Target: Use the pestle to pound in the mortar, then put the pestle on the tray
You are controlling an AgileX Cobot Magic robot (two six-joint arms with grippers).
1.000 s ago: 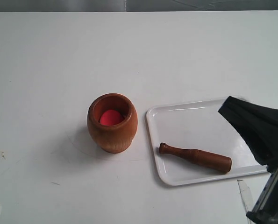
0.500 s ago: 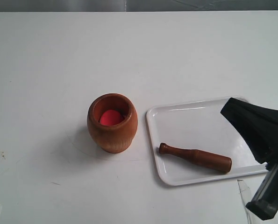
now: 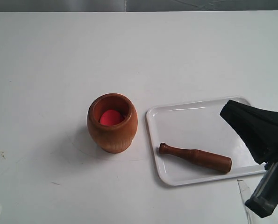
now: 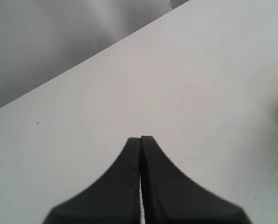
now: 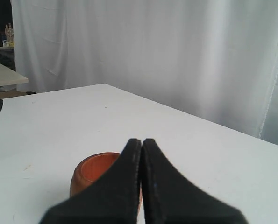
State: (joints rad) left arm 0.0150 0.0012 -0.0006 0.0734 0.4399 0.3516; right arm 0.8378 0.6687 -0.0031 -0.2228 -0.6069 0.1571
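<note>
The orange-brown mortar (image 3: 112, 123) stands upright on the white table, something red inside it. To its right, the dark-brown pestle (image 3: 195, 157) lies flat on the white tray (image 3: 176, 119), knob end toward the mortar. My right gripper (image 3: 225, 110) hovers over the tray's right end, shut and empty, clear of the pestle. In the right wrist view the gripper (image 5: 141, 141) is shut, with the mortar (image 5: 89, 172) partly hidden behind its fingers. In the left wrist view my left gripper (image 4: 140, 138) is shut over bare table; it does not show in the exterior view.
The white table (image 3: 59, 70) spreads wide around the mortar and tray. Its far edge (image 3: 129, 11) runs along the top of the exterior view. A white curtain (image 5: 153, 51) hangs behind the table in the right wrist view.
The right gripper has sunk slightly. The pestle, mortar and tray have not moved.
</note>
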